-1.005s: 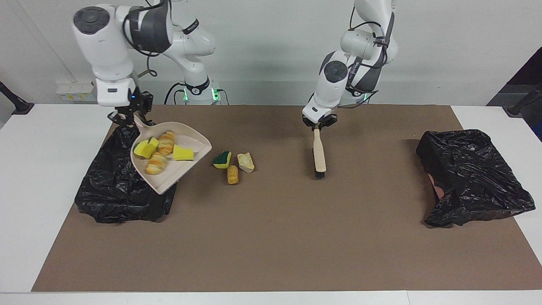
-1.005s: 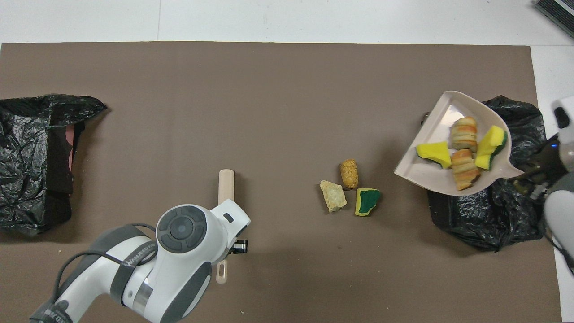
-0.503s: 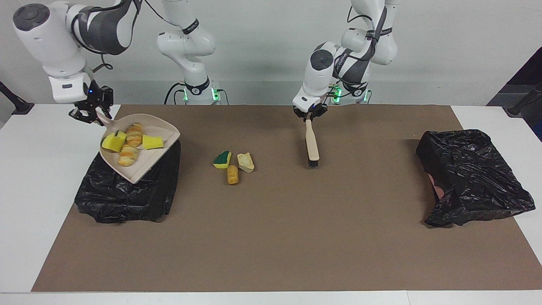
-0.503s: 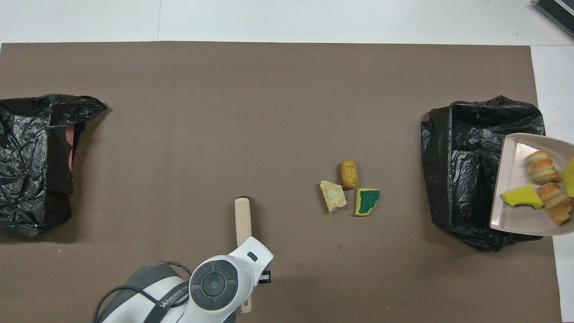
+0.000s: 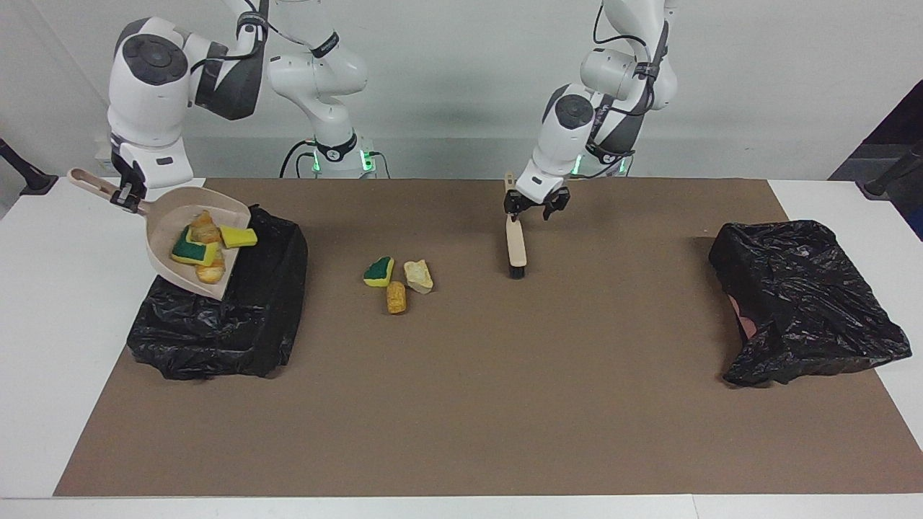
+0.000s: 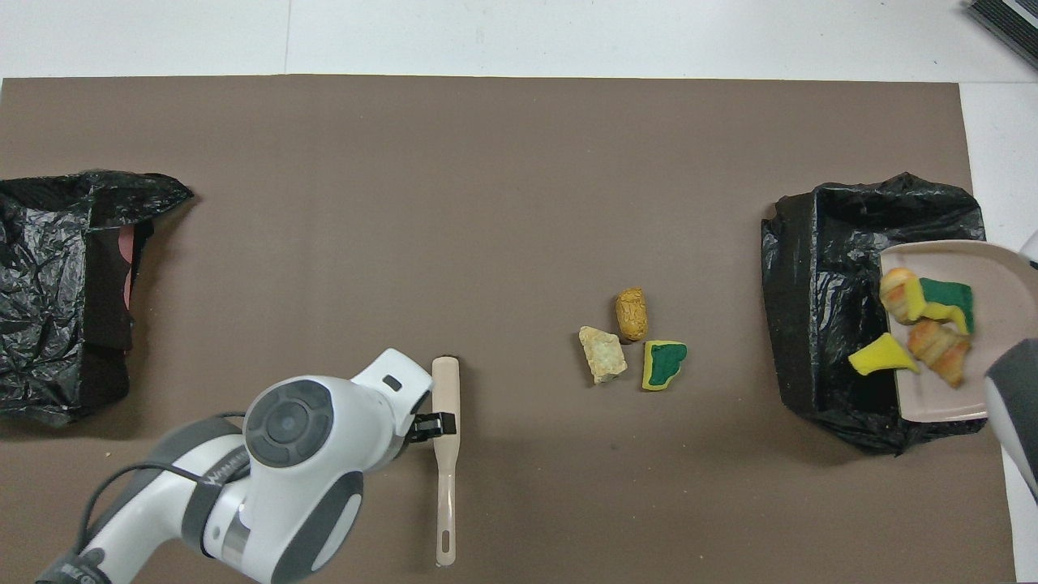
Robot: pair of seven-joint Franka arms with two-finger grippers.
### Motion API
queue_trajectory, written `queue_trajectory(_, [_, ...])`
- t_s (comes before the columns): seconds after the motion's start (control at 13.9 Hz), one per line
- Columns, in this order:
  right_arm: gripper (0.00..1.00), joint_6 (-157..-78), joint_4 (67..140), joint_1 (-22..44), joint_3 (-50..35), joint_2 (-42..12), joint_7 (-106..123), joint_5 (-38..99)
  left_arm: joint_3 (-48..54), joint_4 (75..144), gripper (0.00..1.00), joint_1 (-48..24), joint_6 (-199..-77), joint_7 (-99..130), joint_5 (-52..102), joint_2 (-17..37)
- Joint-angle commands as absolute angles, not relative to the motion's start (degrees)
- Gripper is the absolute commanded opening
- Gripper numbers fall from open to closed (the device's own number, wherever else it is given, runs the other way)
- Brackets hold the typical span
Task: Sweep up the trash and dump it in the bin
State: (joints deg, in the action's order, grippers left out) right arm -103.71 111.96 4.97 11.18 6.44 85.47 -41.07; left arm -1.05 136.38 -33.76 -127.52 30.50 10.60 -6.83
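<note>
A brown mat (image 5: 461, 404) covers most of the white table (image 5: 43, 346) in both views. At the lower right of the facing view sits a crumpled black bin bag (image 5: 804, 303); at the left of that view a second black-lined bin (image 5: 216, 324) stands with its mouth upward.

Over this bin's edge, in the upper left of the facing view, the beige dustpan (image 5: 162, 241) is tilted with its lip down. It carries four scraps (image 5: 198, 241): yellow sponge chunks, one green-topped, and striped bread-like lumps. The right gripper (image 5: 130, 198) is clamped on the pan's handle.

At the centre top of the facing view, the left gripper (image 5: 533, 209) has its fingers spread wide just above the brush (image 5: 515, 245). The brush lies on the mat, released, with its bristle end toward the middle of the frame.

Three loose scraps lie together on the mat left of centre: a green-topped sponge chunk (image 5: 379, 272), a pale bread lump (image 5: 418, 276) and an orange-tan lump (image 5: 396, 297).
</note>
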Motion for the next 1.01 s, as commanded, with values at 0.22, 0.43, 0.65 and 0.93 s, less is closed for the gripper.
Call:
queue_trajectory(0.22, [0.00, -102.4, 113.6, 4.7, 8.0, 8.3, 87.9, -49.0, -0.5, 123.3, 1.00, -20.7, -124.1, 21.9, 7.5, -1.2])
queue_trajectory(0.43, [0.00, -99.2, 110.6, 4.4, 7.3, 8.3, 86.7, -48.0, -0.5, 113.5, 1.00, -14.6, -117.2, 15.6, 7.5, 2.1])
queue_trajectory(0.65, [0.00, -95.1, 107.5, 4.2, 7.8, 8.5, 84.3, -43.5, -0.5, 104.6, 1.00, -9.2, -108.3, 7.4, 7.4, 4.1])
queue_trajectory(0.93, [0.00, -88.7, 106.0, 4.5, 7.3, 8.6, 71.3, -31.7, -0.6, 98.0, 1.00, -3.3, -98.6, -1.3, 6.2, 3.3])
